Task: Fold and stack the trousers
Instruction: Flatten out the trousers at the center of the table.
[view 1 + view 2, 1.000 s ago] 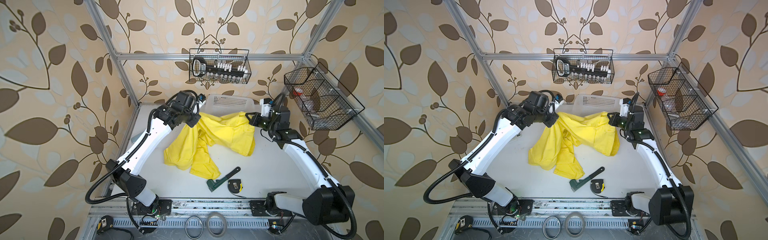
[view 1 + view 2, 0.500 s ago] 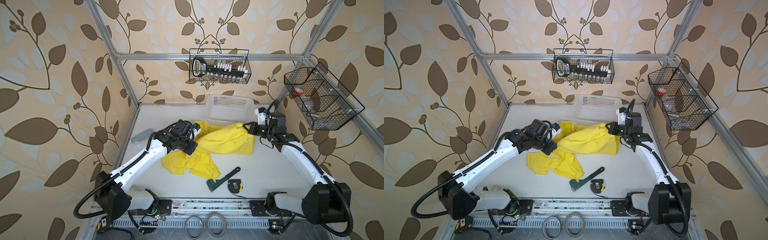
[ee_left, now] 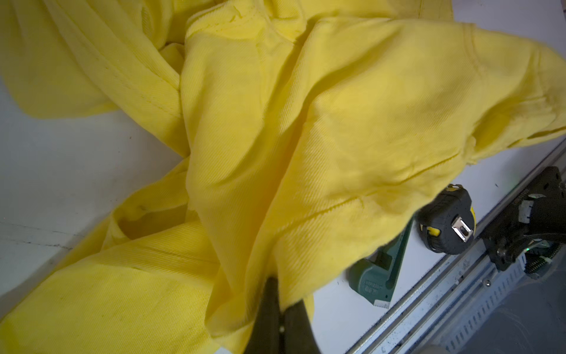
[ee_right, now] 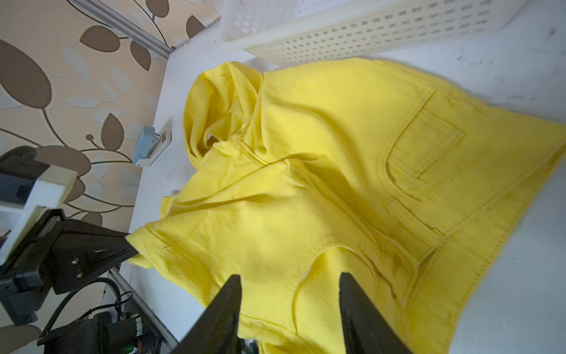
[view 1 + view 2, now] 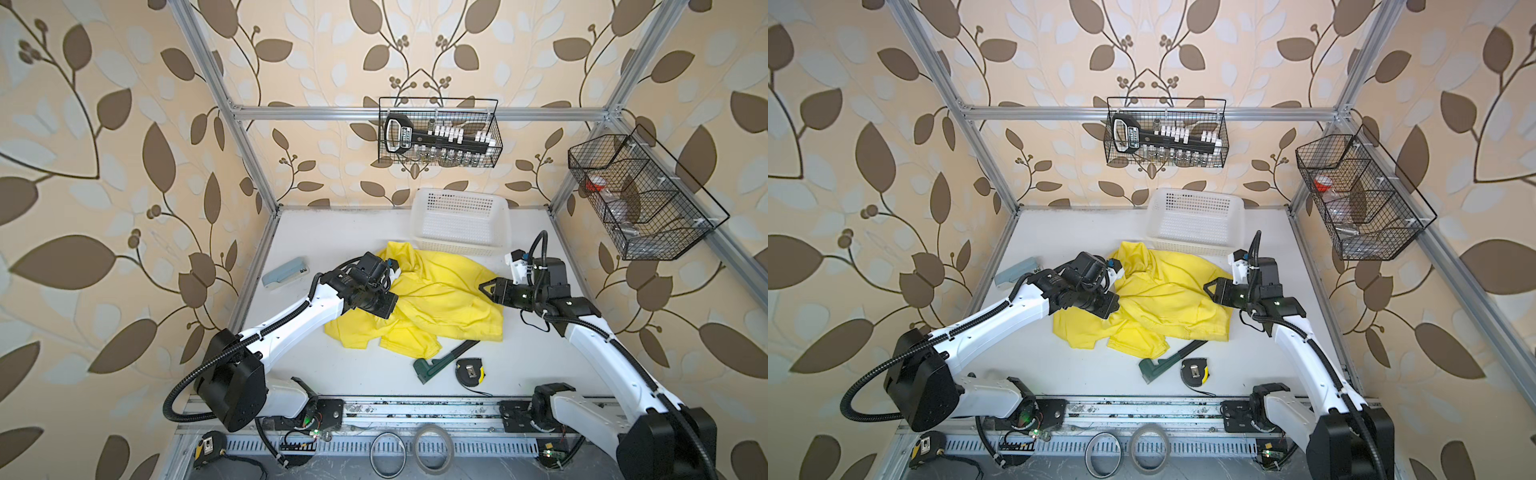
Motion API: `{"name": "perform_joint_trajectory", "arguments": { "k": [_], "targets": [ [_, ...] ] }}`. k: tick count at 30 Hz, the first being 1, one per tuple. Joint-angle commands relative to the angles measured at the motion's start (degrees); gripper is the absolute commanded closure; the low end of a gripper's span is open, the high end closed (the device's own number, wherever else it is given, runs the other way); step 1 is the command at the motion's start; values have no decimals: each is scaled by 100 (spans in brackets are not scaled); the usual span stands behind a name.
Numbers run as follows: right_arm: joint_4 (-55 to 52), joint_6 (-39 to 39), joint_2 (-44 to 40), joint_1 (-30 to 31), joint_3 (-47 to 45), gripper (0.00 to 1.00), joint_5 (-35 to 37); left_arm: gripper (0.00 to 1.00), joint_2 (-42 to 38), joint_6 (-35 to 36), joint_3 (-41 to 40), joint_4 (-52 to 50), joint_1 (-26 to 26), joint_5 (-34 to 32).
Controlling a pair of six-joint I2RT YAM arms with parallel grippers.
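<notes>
Yellow trousers (image 5: 440, 299) crumpled on desk (image 5: 332, 232); left gripper (image 3: 277, 294) clenched on a fold, right gripper (image 4: 290, 275) released, jaws apart over waistband.

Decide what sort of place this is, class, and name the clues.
Likely a robotics lab test cell: an aluminium frame holds wallpapered panels, two robot arms sit on a rail, and a wire basket of tools hangs above the white table.

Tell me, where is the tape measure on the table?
In both top views the tape measure lies on the table near its front, just right of the green wrench, in front of the trousers.
</notes>
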Motion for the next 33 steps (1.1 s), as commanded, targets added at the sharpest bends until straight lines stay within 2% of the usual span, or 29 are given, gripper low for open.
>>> {"name": "perform_joint_trajectory", "arguments": {
  "k": [1,4,6,7,8,12,15,17,20,22,25,27,30,33],
  "targets": [
    [-780,34,-473,-110,-13,41,398,100,95,-94,104,76,-31,-162],
    [-1083,330,-983,48,-330,39,591,100,217,-72,160,76,-26,-133],
    [-1397,656,-1365,284,-524,36,1159,100,265,-28,192,55,-31,-136],
    [-1554,906,-1574,422,-602,25,1527,100,282,-6,220,18,-31,-162],
    [-1768,1153,-1759,536,-657,20,1901,100,299,18,245,-11,-33,-175],
    [-2213,2045,-2247,881,-1013,20,2261,100,319,35,260,-42,-30,-163],
    [-2303,2370,-2570,1350,-1351,22,2536,100,287,38,225,-87,-28,-196],
    [-2170,2500,-2642,1693,-1580,23,2641,100,241,16,129,-24,-28,-179],
    [-1565,2761,-2471,2101,-1916,23,2387,100,295,-1,100,-27,-30,-140],
    [-1327,2885,-2286,2466,-1993,25,2583,100,310,-5,117,-55,-31,-133],
    [-999,2980,-1986,2781,-2021,31,2745,100,269,-19,94,-47,-26,-124],
    [-775,2994,-1783,2863,-2120,39,2783,100,276,-31,94,-68,-31,-108],
    [-933,2885,-1634,2877,-2009,66,3009,100,272,-40,70,-118,-32,-71],
    [-1125,2760,-1856,2827,-1724,84,3230,100,206,-82,-3,-100,-31,-6]
  ]
}}
